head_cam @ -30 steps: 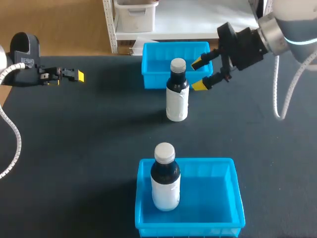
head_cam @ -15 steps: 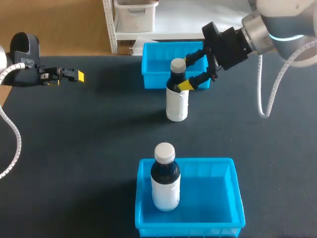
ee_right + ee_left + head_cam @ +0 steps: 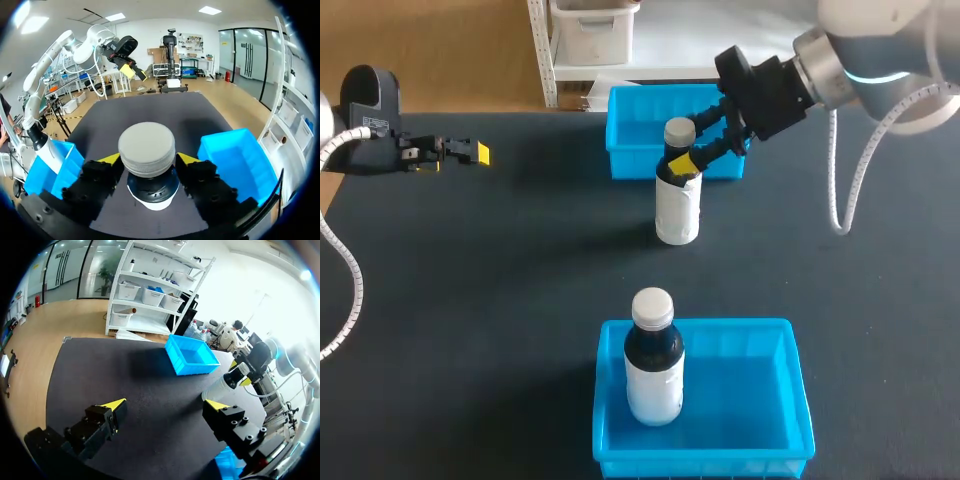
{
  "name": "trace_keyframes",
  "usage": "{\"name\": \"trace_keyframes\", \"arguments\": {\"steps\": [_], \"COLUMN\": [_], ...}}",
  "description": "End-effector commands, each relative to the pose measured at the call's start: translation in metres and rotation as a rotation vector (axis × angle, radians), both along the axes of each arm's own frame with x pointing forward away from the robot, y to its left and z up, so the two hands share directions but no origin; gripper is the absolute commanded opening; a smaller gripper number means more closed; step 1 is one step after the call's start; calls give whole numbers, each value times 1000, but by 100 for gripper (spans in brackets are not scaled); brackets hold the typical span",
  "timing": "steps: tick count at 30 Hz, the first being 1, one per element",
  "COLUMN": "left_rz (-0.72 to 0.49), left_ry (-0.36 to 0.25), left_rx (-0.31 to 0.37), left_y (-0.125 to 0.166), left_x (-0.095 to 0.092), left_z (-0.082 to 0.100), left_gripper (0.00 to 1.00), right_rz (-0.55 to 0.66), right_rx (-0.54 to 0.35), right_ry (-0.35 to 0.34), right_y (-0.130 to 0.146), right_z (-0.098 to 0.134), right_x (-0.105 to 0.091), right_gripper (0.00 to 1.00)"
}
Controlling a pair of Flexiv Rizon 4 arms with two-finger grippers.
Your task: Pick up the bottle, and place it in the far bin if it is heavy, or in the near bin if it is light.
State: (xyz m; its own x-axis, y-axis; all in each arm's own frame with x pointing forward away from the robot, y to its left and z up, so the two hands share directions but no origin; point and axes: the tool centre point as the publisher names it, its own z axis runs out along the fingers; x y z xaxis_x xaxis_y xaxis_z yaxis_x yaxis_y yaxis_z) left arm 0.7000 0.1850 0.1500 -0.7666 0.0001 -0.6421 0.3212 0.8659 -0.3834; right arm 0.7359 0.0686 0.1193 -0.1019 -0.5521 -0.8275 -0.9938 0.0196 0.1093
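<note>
The table (image 3: 500, 300) carries the near bin (image 3: 798, 375), holding an upright second bottle (image 3: 653, 385), and the far bin (image 3: 630, 120), its right corner hidden by the right gripper (image 3: 687, 143). The bottle (image 3: 677, 205) stands just near of the far bin, long axis vertical, cap up. The right gripper's fingers straddle its neck, spread apart; contact cannot be made out. The left gripper (image 3: 478, 152), far left: fingers spread, nothing between them.

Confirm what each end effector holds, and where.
Left end effector: nothing. Right end effector sits around the neck of the bottle by the far bin, below its cap; grip cannot be told.
</note>
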Motion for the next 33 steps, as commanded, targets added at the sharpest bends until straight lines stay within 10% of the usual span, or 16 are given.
{"name": "trace_keyframes", "arguments": {"steps": [1,7,8,33], "left_rz": [0,0,0,0], "left_ry": [0,0,0,0], "left_rx": [0,0,0,0], "left_y": [0,0,0,0], "left_x": [0,0,0,0], "left_z": [0,0,0,0], "left_gripper": [100,100,100,100], "right_rz": [5,4,3,-229], "right_rx": [0,4,5,0], "right_ry": [3,2,-1,-103], "right_y": [1,-1,-2,-130], "right_z": [-3,-3,-2,73], "right_x": [4,3,2,-10], "right_gripper": [48,18,0,0]}}
